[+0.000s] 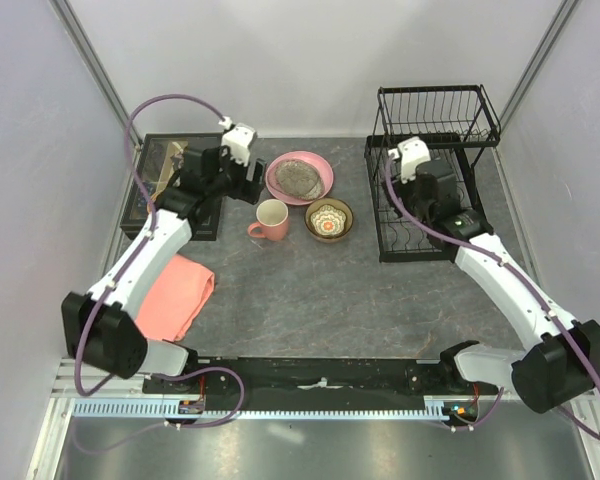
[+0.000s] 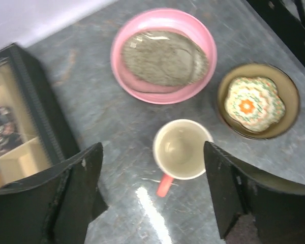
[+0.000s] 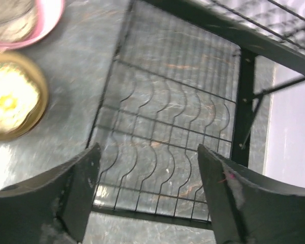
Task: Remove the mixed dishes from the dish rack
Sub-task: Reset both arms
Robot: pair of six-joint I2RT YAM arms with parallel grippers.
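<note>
The dishes stand on the table left of the black wire dish rack (image 1: 440,115). A speckled grey plate (image 2: 165,58) lies on the large pink plate (image 2: 162,18). In front of them stand the salmon-pink mug (image 2: 182,150), upright and empty, and the amber bowl (image 2: 256,101) with its floral inside. My left gripper (image 2: 152,173) hovers open above the mug, holding nothing. Over the rack's lower tier (image 3: 243,101) my right gripper (image 3: 149,168) is open and empty. No dish shows in the rack's slots.
A dark tray of small items (image 1: 165,185) sits at the back left, right beside my left arm. A folded salmon-pink cloth (image 1: 175,295) lies at the front left. The rack's upper basket stands against the back wall.
</note>
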